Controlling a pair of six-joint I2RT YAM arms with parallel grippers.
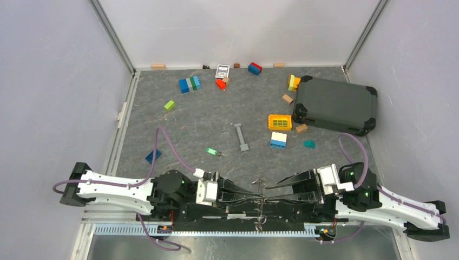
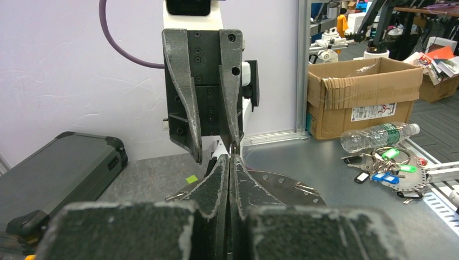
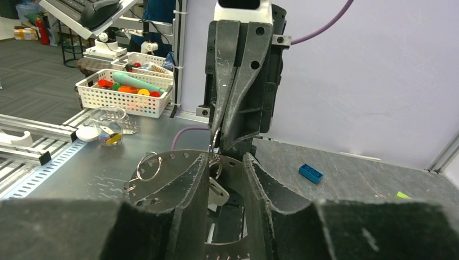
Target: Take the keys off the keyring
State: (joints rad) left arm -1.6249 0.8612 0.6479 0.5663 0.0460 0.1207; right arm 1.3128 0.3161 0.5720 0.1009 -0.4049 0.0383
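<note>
Our left gripper (image 3: 216, 142), fingers pressed together, apparently pinches the keyring (image 3: 218, 166) at its tips; our right gripper (image 2: 215, 153) stands spread just beside. We risk yanking the ring loose with a careless tug.

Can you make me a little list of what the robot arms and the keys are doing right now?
left gripper: shut, tip to tip with the other gripper
right gripper: open
keyring: wire ring just beside the right gripper's fingers
green-headed key: lying alone on the mat, off the ring
grey bar: on the mat, right of that key
dark case: far right
</note>
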